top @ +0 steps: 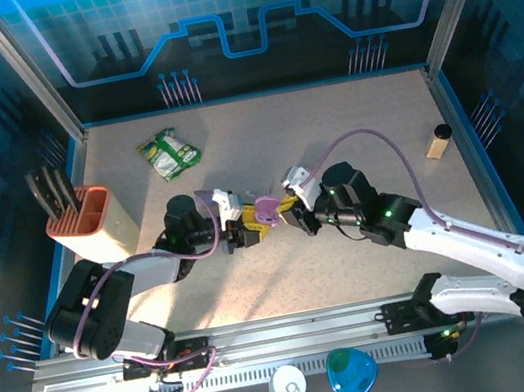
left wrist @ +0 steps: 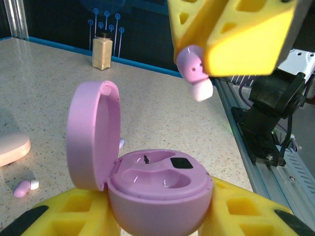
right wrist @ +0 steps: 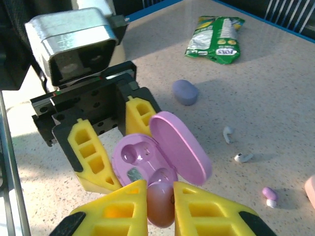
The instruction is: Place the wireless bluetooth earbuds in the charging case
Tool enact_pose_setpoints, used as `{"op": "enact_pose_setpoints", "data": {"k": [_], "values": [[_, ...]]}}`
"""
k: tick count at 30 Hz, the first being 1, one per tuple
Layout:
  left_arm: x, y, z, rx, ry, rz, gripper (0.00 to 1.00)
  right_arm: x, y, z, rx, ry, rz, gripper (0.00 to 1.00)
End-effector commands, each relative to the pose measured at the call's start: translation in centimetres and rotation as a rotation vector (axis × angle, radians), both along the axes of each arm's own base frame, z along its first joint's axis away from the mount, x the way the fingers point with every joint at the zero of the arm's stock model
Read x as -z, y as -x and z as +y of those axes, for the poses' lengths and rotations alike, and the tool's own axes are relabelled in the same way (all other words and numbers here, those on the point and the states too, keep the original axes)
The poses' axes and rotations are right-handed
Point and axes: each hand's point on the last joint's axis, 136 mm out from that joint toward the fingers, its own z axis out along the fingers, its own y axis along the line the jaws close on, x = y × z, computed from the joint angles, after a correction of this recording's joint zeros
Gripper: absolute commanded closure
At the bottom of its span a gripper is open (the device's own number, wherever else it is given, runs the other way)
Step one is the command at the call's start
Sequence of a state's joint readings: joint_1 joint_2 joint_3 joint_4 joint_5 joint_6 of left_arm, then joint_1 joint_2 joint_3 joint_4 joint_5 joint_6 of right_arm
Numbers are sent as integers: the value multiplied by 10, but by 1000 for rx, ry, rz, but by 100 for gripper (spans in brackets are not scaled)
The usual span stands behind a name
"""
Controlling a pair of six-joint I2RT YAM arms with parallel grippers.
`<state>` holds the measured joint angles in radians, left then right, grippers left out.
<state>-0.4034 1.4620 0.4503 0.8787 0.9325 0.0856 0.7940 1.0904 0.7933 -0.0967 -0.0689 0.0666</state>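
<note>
Top cam is fixed high up behind the arm bases [top: 163, 354], looking down over the whole desk [top: 354, 139], so everything's tiny. Left wrist cam sits low and super close, peering over the left gripper [left wrist: 160, 216] toward the desk's right side. Right wrist cam tilts down over the right gripper [right wrist: 161, 196], facing the left one. All three share the open case [left wrist: 157, 189]. The wrist cams see it from opposite sides, and both catch the earbud [left wrist: 194, 73].

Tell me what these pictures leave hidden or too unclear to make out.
- Right wrist view: the held earbud is mostly buried in the right gripper.
- Left wrist view: the charging case underside is covered by the left gripper and the bottom edge.
- Left wrist view: a pink case is cut off by the left edge.
- Top view: the charging case is too small to show its sockets.
</note>
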Motion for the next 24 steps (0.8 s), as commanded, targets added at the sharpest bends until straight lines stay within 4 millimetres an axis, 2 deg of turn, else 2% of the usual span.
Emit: {"op": "enact_pose_setpoints", "data": {"k": [1, 9, 21, 24], "values": [[-20, 5, -4, 47, 29, -64, 63, -8, 2, 12, -54, 19, -42, 82], [-25, 10, -6, 65, 49, -68, 63, 4, -5, 19, -52, 60, -26, 83], [-28, 4, -5, 33, 59, -85, 63, 23, -5, 16, -56, 127, -1, 84], [-30, 4, -5, 34, 68, -88, 63, 20, -5, 17, -57, 120, 0, 80]]}}
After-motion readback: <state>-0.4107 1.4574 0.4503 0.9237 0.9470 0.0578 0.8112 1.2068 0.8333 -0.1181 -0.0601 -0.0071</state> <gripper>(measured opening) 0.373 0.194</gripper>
